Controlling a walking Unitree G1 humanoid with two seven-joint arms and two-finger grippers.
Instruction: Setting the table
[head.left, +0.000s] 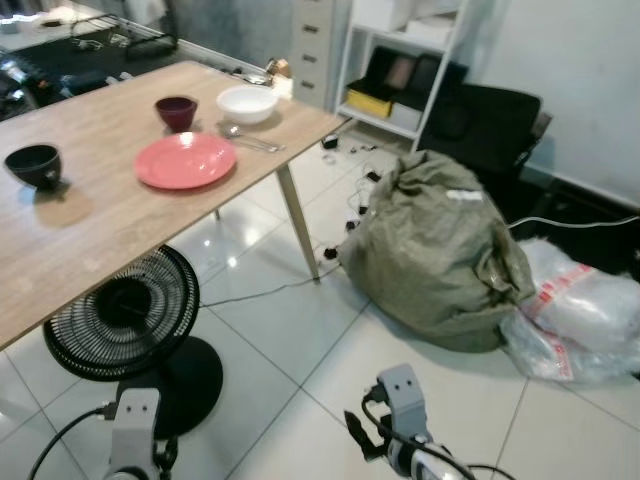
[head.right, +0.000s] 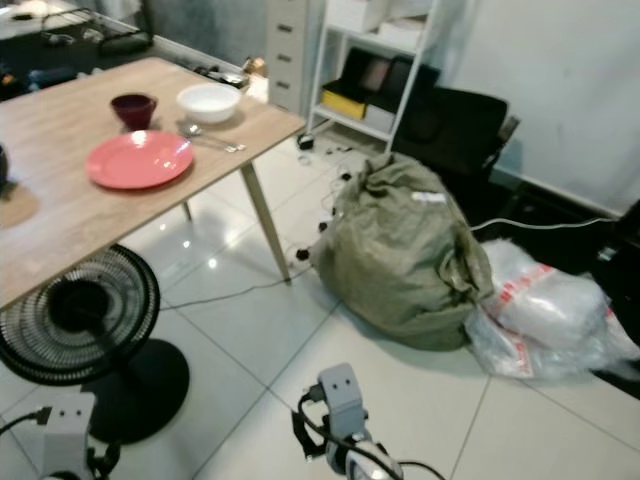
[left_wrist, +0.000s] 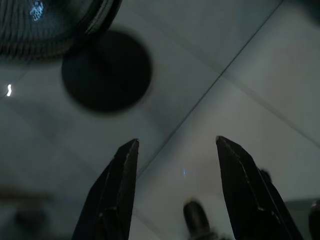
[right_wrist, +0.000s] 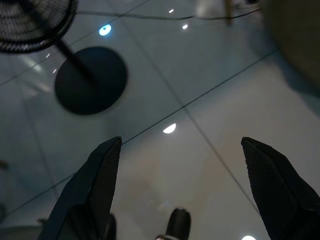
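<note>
Here, left claw (left_wrist: 175, 155) hanging open, right claw (right_wrist: 180, 155) likewise

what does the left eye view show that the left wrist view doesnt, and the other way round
Left eye view alone: the wooden table carrying a pink plate, a maroon bowl, a white bowl, a black bowl and a spoon, plus the green sack on the floor.

Left wrist view alone: the left gripper, its two black fingers spread apart over bare tile.

Both: the black fan, its round base and the pale tiled floor.

Workroom: table (head.left: 120, 215), dishes.
</note>
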